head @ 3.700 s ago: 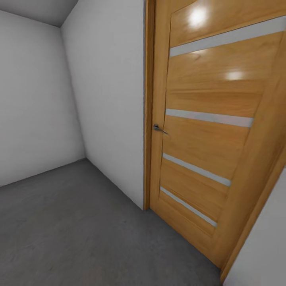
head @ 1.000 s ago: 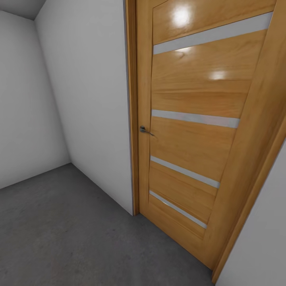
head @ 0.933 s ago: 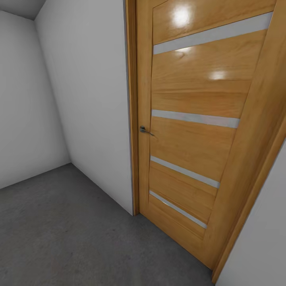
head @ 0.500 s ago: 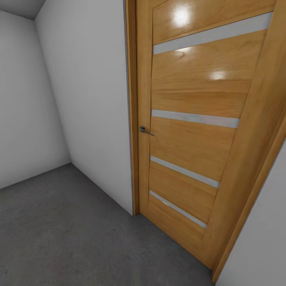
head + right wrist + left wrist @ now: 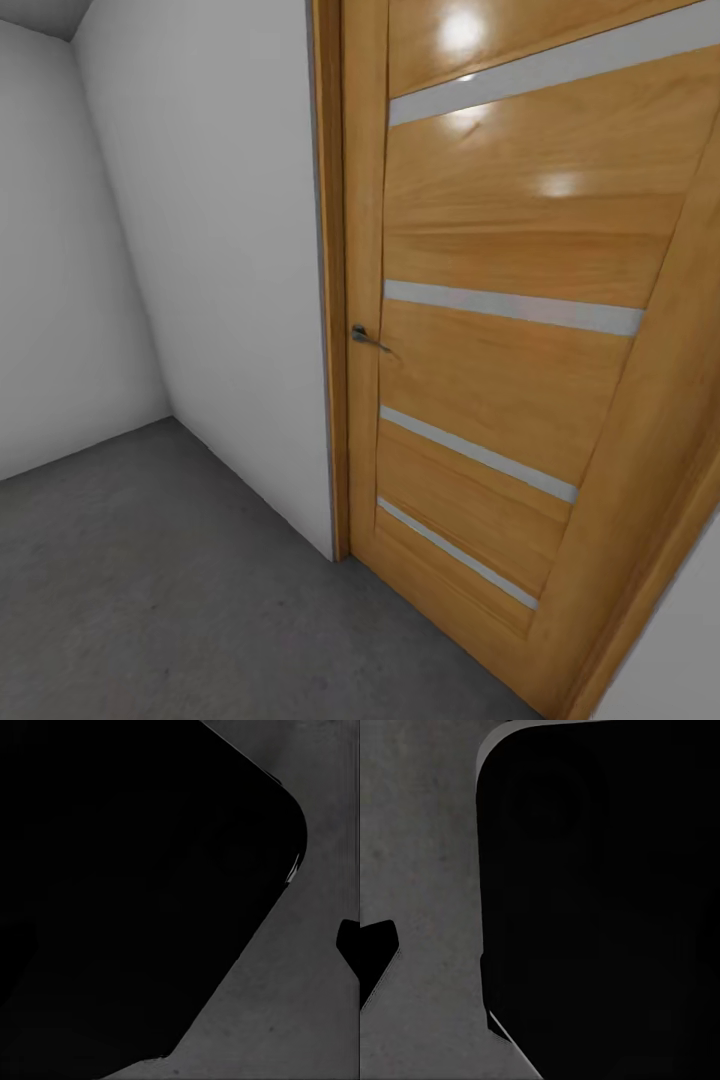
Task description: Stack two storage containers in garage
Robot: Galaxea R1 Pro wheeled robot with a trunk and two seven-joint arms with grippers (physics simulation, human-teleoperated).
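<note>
Concrete floor (image 5: 150,590), dark grey and mottled, spreads across the lower part of the head view and runs up to the foot of pale grey walls (image 5: 230,250) that meet in a corner at the far left. This is the bare grey garage; none of the orange-red storage containers can be seen in any of the views, so where they lie cannot be told from here.

Just right of the nearer wall stands a tall wooden door (image 5: 500,350), honey-coloured and glossy, with bright reflections of light near its top. Four narrow pale strips cross it at a slant, one above another. A small metal lever handle (image 5: 366,337) sits at its left edge, beside the wooden frame (image 5: 328,300), which touches the wall's end. The door looks shut in its frame. A sliver of another pale wall shows at the bottom right corner.

In the left wrist view a large black rounded body covers most of the picture, with mottled grey floor (image 5: 420,870) beside it. The right wrist view has the same: a black rounded mass over grey floor (image 5: 300,1020). Whether the jaws of either arm are spread or pressed together cannot be told.
</note>
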